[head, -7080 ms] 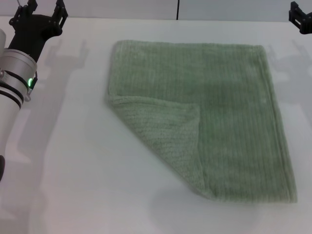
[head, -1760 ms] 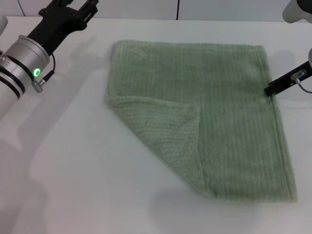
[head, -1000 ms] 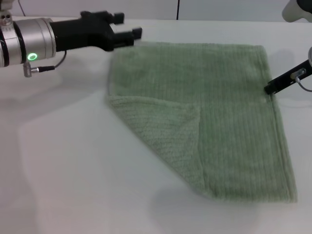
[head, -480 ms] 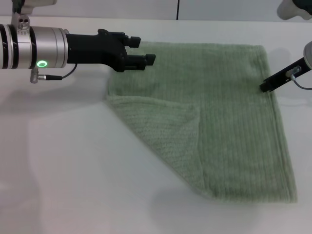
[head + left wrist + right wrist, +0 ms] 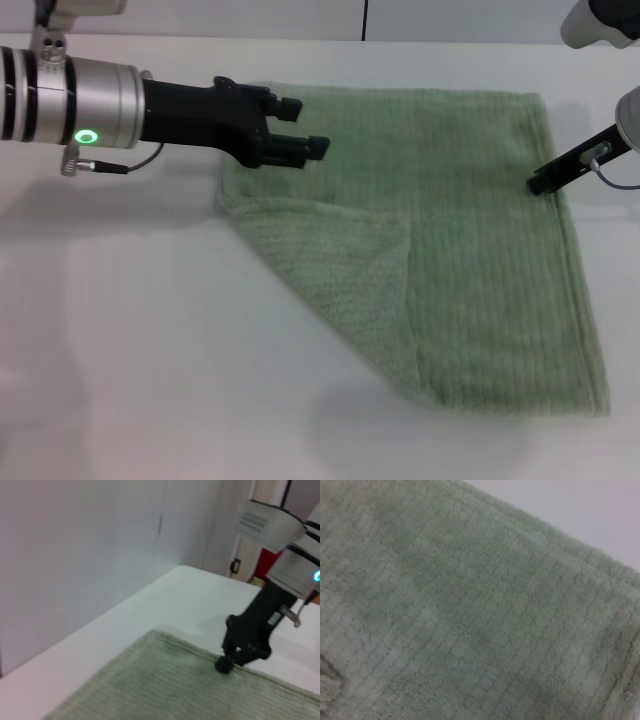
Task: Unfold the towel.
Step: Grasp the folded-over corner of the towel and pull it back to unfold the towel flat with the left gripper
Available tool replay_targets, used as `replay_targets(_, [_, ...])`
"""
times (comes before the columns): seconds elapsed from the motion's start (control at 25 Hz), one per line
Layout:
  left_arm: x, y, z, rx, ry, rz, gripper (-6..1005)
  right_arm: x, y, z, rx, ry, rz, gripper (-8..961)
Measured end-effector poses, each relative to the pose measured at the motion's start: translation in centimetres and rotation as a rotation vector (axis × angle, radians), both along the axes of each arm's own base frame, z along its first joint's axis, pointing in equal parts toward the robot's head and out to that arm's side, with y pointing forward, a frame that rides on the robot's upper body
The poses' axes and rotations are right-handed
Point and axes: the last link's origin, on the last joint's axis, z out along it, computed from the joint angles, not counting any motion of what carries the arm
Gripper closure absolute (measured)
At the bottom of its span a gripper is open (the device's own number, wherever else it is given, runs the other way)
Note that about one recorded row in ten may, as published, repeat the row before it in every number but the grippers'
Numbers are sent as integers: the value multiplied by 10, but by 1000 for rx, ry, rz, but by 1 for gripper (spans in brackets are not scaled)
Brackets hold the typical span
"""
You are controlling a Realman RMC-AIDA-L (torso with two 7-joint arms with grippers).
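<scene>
No readable text, label, brand or number anywhere — none on cloth; none on arms.

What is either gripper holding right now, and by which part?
Nothing is held. The left gripper hovers open over the towel near its far-left corner; the right gripper rests its tip on the towel's right edge.

The towel [image 5: 470, 230] lies right of the table's [image 5: 150, 350] centre, its near-left corner folded over onto it, left gripper [image 5: 300, 125] above its far-left part.
</scene>
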Motion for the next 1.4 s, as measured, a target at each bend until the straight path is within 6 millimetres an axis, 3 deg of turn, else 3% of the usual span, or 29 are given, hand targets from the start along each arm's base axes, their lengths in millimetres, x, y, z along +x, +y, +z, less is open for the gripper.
replay_targets(0.96, [32,0,-81,-93,186,-62,339,-6,6,2,10,-9,21,955])
replay_targets(1.4, [39,-5,-95,-105,186,-82,344,-5,5,2,8,-8,18,955])
